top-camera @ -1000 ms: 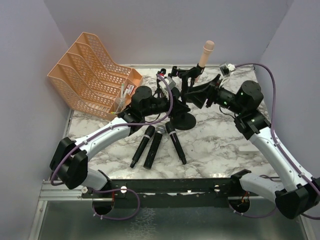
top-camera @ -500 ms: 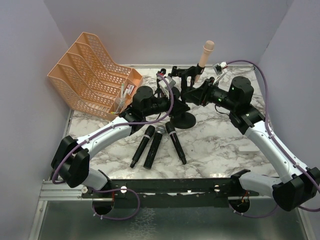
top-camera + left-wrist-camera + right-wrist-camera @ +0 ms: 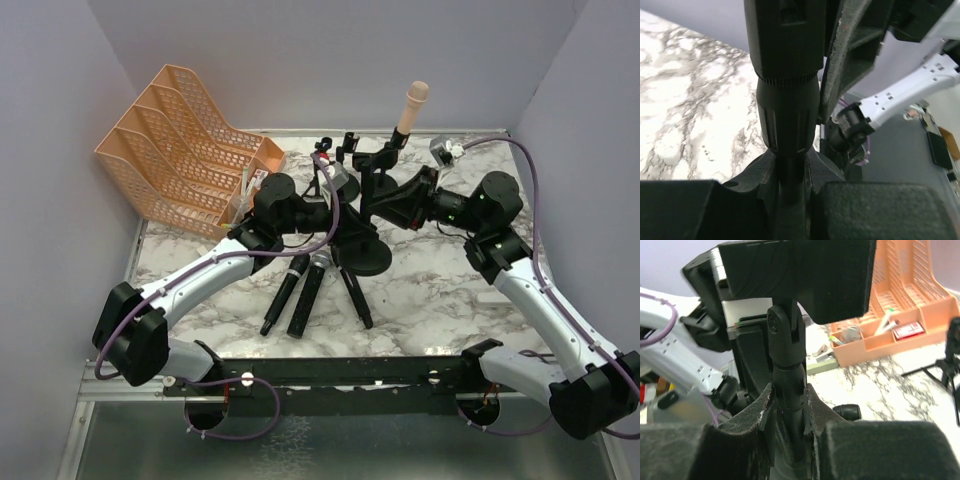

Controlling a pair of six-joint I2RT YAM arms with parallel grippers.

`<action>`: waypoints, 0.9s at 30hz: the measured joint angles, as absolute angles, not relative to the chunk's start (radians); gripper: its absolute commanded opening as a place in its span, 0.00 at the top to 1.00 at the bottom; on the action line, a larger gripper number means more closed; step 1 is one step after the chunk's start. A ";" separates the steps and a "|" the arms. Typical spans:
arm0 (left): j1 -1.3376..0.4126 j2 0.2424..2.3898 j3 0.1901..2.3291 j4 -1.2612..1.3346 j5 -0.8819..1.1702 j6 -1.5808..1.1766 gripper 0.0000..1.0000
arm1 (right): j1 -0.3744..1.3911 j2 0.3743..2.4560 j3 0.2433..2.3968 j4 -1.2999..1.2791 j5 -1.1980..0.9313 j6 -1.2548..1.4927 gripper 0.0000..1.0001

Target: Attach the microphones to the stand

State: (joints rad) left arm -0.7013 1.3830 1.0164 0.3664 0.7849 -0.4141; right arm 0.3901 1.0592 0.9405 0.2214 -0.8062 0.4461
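Note:
The black stand (image 3: 363,256) is held with its round base off the table, and a pale pink microphone (image 3: 412,106) is held in the clip of another stand behind it. Both grippers grip the stand's pole. My left gripper (image 3: 340,215) is shut on it from the left, and the left wrist view shows the pole (image 3: 787,115) pinched between the jaws of that gripper (image 3: 790,175). My right gripper (image 3: 380,205) is shut on it from the right, its jaws touching the pole (image 3: 786,345) on both sides (image 3: 788,410). Three microphones lie in front of the base: a black one (image 3: 282,294), one with a silver mesh head (image 3: 308,292), and another black one (image 3: 354,292).
Orange file trays (image 3: 185,150) stand at the back left and also show in the right wrist view (image 3: 900,315). A small black tripod (image 3: 322,168) stands behind the stand. Grey walls close in the back and both sides.
My right gripper moved in to the stand's pole and closed on it. The stand's base shifted slightly toward the near side, over the right black microphone's head. The left gripper kept its grip.

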 measured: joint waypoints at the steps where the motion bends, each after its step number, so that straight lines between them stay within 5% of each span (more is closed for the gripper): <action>1: -0.702 1.371 1.013 0.370 0.812 -0.407 1.00 | 0.389 1.052 0.937 0.242 -0.842 0.436 0.83; 3: -0.705 1.349 1.007 0.378 0.843 -0.399 1.00 | 0.389 1.039 0.937 0.261 -0.884 0.413 0.49; 4: -0.707 1.343 1.007 0.379 0.849 -0.397 1.00 | 0.391 1.031 0.938 0.260 -0.886 0.398 0.40; 8: -0.716 1.336 1.006 0.395 0.849 -0.396 1.00 | 0.395 1.002 0.941 0.234 -0.835 0.353 0.30; 20: -0.715 1.397 1.006 0.402 0.790 -0.419 1.00 | 0.395 1.084 0.945 0.329 -0.729 0.467 0.37; 27: -0.716 1.409 1.006 0.403 0.768 -0.435 1.00 | 0.395 1.138 0.968 0.382 -0.704 0.552 0.61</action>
State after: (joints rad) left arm -0.7158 1.4086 1.0058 0.4026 0.7681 -0.4347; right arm 0.3946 1.1381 0.9680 0.3820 -0.7044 0.5518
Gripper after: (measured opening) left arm 0.191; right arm 0.468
